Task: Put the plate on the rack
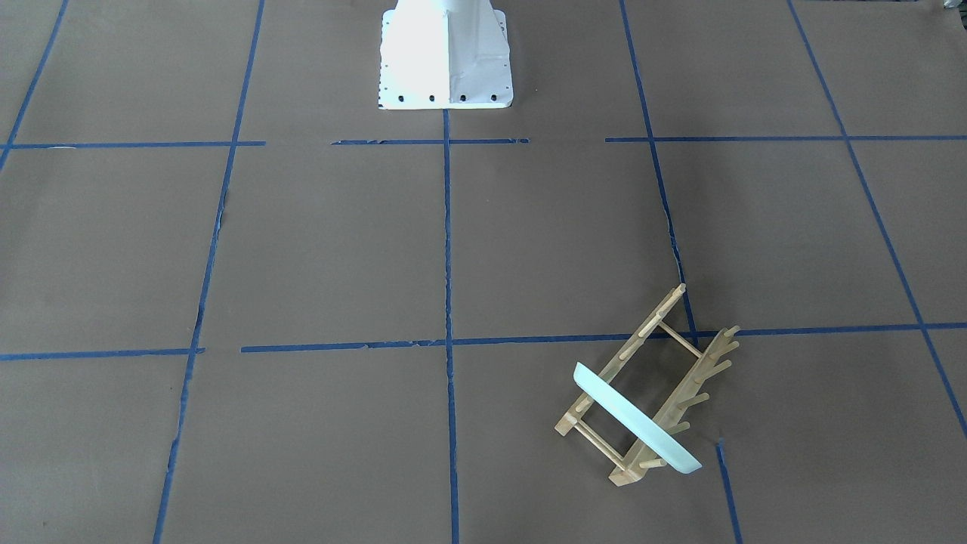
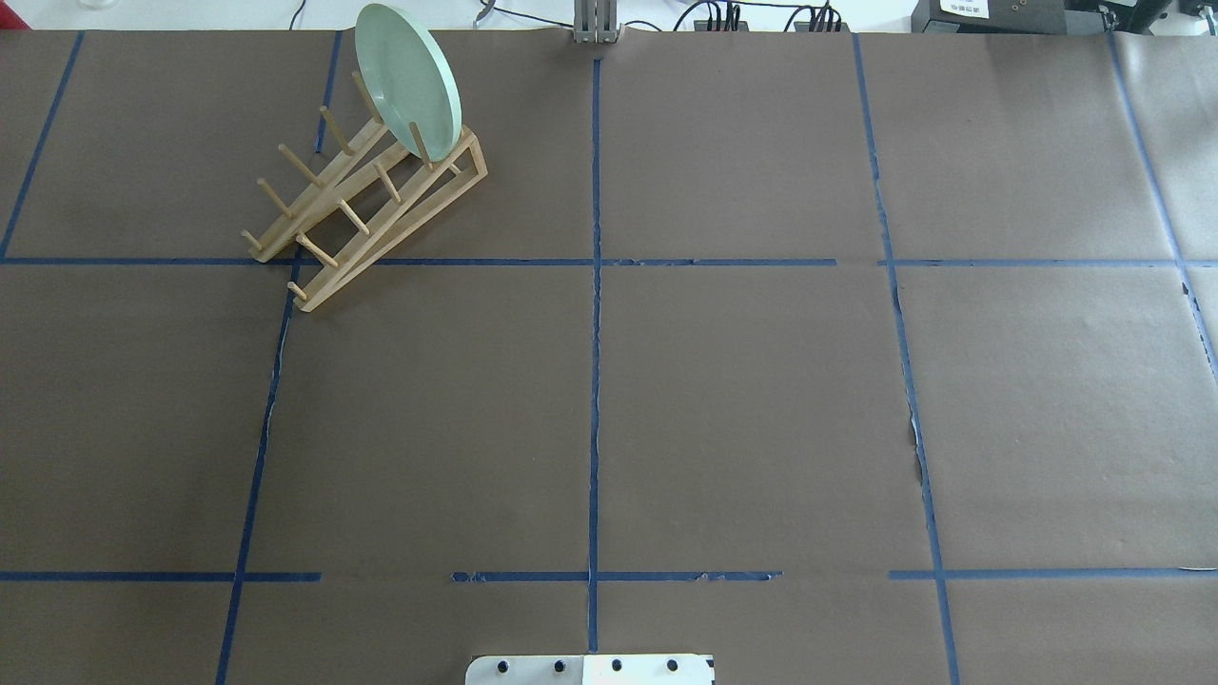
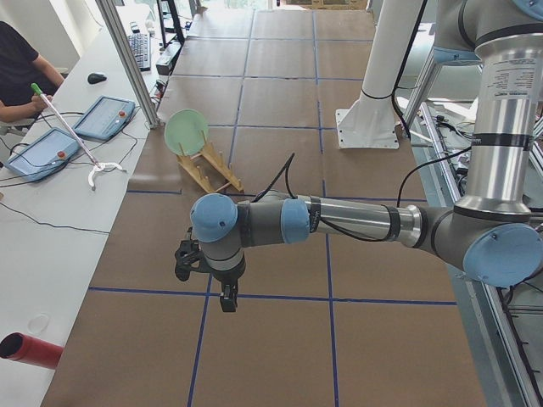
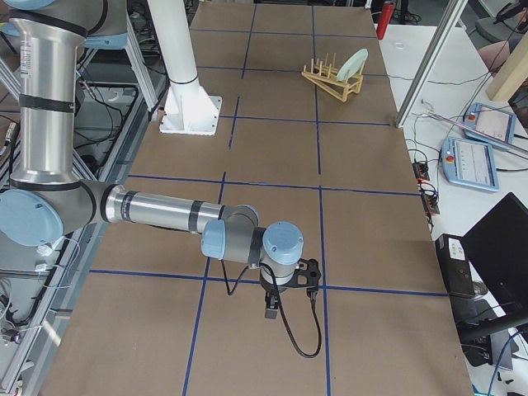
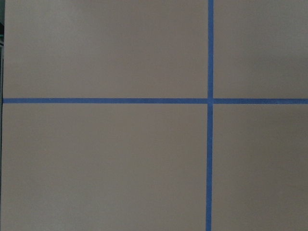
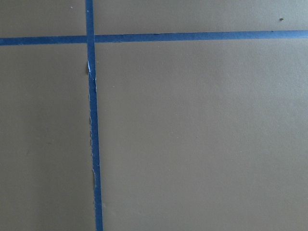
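The pale mint-green plate [image 2: 407, 81] stands on edge between the pegs at one end of the light-wood rack [image 2: 333, 276], far from the robot on its left side. Both also show in the front-facing view, plate [image 1: 634, 418] and rack [image 1: 676, 404], and small in the side views, plate [image 3: 186, 131] and rack. My left gripper [image 3: 227, 298] hangs over bare table well short of the rack, seen only in the exterior left view. My right gripper [image 4: 271, 307] hangs over the table's other end. I cannot tell whether either is open or shut. Both wrist views show only brown paper and blue tape.
The white robot base [image 1: 444, 57] stands at the table's near-robot edge. Beside the table is a white desk with tablets [image 3: 103, 117], a seated person [image 3: 21, 68], an aluminium post [image 3: 127, 59] and a red cylinder [image 3: 30, 349].
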Tool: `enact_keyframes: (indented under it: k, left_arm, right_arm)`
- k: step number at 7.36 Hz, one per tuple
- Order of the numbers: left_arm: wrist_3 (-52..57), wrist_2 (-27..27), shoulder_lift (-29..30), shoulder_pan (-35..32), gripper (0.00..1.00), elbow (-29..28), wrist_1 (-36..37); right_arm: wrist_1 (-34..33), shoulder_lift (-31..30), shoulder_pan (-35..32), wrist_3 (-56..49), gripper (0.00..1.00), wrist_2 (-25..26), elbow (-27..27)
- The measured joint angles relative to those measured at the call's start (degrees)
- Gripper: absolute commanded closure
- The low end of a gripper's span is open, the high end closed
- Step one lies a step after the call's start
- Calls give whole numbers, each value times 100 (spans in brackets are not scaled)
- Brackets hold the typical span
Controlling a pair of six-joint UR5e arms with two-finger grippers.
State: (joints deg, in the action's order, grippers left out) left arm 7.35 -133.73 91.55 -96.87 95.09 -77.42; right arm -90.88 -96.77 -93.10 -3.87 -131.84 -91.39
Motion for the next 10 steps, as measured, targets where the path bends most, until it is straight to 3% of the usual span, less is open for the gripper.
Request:
enact_keyframes:
  k: [10]
  left_arm:
    - [2,-54,73,20,0,-32,-207]
  right_arm:
    - [0,0,2,0,0,0,4]
